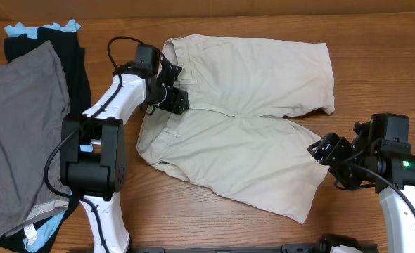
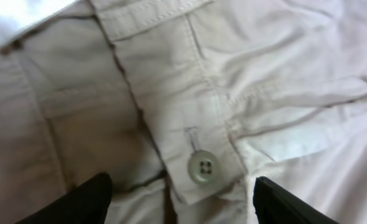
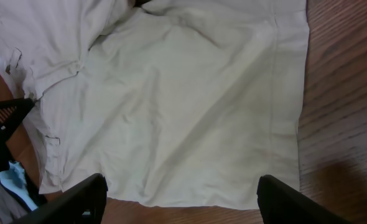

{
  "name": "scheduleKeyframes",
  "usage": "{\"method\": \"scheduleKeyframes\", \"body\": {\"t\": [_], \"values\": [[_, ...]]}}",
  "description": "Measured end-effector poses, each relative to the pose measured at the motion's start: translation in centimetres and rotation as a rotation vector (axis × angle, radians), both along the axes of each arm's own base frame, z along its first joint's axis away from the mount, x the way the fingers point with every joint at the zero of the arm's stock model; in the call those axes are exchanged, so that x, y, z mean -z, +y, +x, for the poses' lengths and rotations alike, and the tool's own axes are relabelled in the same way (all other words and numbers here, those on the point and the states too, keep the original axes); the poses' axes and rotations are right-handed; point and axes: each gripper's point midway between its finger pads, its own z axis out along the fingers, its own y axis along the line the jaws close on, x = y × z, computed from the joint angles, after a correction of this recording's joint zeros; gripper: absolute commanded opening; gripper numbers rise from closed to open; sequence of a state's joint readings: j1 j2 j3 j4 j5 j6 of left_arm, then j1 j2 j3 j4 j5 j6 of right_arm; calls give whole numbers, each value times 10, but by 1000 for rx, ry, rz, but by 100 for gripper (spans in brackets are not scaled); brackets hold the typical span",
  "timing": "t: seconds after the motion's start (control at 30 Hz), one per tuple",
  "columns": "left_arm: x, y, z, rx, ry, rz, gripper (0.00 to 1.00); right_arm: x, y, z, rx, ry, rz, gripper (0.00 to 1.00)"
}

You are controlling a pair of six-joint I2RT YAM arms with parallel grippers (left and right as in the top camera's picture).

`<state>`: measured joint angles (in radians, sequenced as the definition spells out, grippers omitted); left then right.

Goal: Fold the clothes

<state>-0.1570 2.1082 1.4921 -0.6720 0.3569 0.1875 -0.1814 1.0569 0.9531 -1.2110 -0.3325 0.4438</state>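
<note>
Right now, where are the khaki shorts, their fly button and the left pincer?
khaki shorts (image 1: pixel 244 125): overhead view, the middle, by the crotch seam.
fly button (image 2: pixel 203 167): left wrist view, the button's centre.
left pincer (image 2: pixel 182 198): left wrist view, midway between its fingertips.

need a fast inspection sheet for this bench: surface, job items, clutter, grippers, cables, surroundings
surface: brown wood-grain table, bare to the right of the cloth
job's things: light beige cotton shorts spread out unfolded, waistband to the left, pale round button showing at the fly
clutter: plain grey garment lying over a black garment and a light-blue garment at the left edge
grippers: left gripper open over the button fly; right gripper open at the near leg's hem
cables: black cable looping off the left arm
surroundings: nothing seen
</note>
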Motion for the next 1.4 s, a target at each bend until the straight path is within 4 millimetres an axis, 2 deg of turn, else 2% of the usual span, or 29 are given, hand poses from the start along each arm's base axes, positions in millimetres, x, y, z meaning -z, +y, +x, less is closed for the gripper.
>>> {"method": "scheduleKeyframes", "body": {"t": [0.17, 0.33, 0.37, 0.4, 0.43, 0.73, 0.8, 1.0, 1.1, 1.23, 1.4], "values": [[2, -1, -15, 26, 58, -7, 34, 0, 0, 1, 0, -3, -1, 80], [2, -2, -18, 35, 66, -12, 22, 0, 0, 1, 0, -6, -1, 80], [2, -2, -17, 35, 64, -13, 17, 0, 0, 1, 0, -6, -1, 80], [2, -2, -17, 35, 62, -13, 6, 0, 0, 1, 0, -6, -1, 80], [2, -2, -16, 34, 60, -14, 4, 0, 0, 1, 0, -6, -1, 80], [-5, 1, -15, -8, 92, 3, 4, 0, 0, 1, 0, -5, -1, 80], [-16, 6, -14, -51, 122, 29, 4, 0, 0, 1, 0, -6, -1, 80], [-77, 27, 6, -209, 110, 141, 4, -1, 0, 2, 0, -9, -2, 80], [-92, 43, 6, -283, 111, 217, 4, -1, -1, 4, 0, -17, -4, 81], [-87, 66, -1, -371, 133, 334, 4, 0, -1, 5, 0, -12, -2, 80], [-59, 100, -6, -512, 142, 444, 4, 7, -1, 7, 0, 20, 4, 80]]}}
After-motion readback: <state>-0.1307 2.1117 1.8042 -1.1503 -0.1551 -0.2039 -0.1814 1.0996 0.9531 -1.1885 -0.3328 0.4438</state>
